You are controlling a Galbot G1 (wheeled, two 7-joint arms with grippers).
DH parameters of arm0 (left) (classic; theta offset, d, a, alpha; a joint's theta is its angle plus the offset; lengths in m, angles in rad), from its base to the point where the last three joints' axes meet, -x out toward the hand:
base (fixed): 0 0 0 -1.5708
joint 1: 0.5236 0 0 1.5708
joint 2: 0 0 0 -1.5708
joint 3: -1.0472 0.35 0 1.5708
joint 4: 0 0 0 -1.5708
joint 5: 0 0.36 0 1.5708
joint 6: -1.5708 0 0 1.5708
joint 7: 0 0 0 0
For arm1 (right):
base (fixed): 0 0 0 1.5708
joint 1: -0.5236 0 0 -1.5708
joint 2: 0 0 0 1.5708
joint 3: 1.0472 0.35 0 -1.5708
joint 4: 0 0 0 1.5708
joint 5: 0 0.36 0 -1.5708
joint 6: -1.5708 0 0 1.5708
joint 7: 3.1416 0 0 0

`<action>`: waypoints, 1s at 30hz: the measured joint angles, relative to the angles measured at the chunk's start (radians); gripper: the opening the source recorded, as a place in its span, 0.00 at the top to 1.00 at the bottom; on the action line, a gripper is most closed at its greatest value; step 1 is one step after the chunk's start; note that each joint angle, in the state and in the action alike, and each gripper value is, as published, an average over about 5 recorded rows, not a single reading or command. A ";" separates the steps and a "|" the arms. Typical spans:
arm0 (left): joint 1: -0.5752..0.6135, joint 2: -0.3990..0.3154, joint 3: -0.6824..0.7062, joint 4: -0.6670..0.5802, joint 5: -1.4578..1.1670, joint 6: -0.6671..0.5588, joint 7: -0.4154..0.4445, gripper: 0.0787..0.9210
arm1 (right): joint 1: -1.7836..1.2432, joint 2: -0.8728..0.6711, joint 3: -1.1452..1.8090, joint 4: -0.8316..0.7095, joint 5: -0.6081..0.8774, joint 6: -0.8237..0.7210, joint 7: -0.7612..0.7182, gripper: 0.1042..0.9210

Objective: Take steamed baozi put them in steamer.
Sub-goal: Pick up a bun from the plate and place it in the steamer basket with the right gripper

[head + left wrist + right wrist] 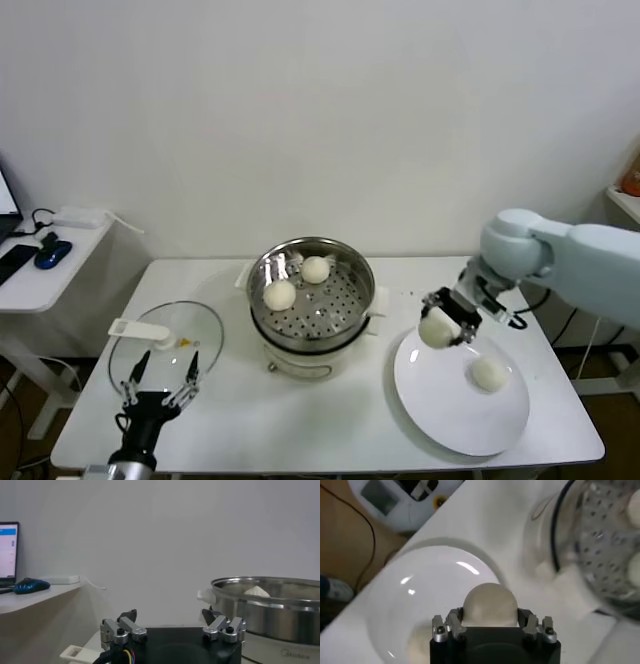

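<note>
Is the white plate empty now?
No, one baozi lies on the white plate, and the right gripper holds another above it.

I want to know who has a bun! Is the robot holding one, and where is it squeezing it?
Yes. The right hand holds one baozi, pinched on its two opposite sides, above the white plate. The left hand is open and holds nothing.
</note>
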 measured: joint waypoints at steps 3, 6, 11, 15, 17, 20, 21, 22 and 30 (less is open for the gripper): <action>0.001 -0.001 0.000 -0.001 0.002 0.001 0.000 0.12 | 0.039 0.046 0.007 0.008 -0.023 0.035 -0.007 0.29; 0.002 -0.002 0.000 -0.003 0.007 0.004 0.000 0.12 | 0.058 0.095 0.024 0.009 -0.052 0.064 -0.011 0.29; 0.008 -0.002 -0.002 -0.011 0.013 0.005 0.003 0.12 | 0.061 0.182 0.059 -0.009 -0.109 0.106 -0.015 0.29; 0.011 -0.002 -0.006 -0.014 0.016 0.007 0.003 0.12 | 0.043 0.255 0.086 -0.039 -0.163 0.140 -0.017 0.29; 0.009 -0.002 -0.007 -0.015 0.016 0.009 0.002 0.12 | 0.027 0.293 0.100 -0.058 -0.192 0.158 -0.018 0.29; 0.007 -0.004 -0.009 -0.014 0.018 0.011 0.000 0.12 | -0.002 0.349 0.122 -0.089 -0.235 0.181 -0.020 0.29; 0.006 -0.004 -0.009 -0.014 0.018 0.012 -0.001 0.12 | -0.013 0.367 0.129 -0.099 -0.249 0.188 -0.021 0.29; 0.005 -0.005 -0.010 -0.014 0.018 0.013 -0.001 0.12 | -0.024 0.385 0.135 -0.109 -0.262 0.193 -0.022 0.29; 0.004 -0.005 -0.014 -0.004 0.019 0.013 -0.003 0.12 | -0.119 0.504 0.165 -0.170 -0.340 0.220 -0.028 0.29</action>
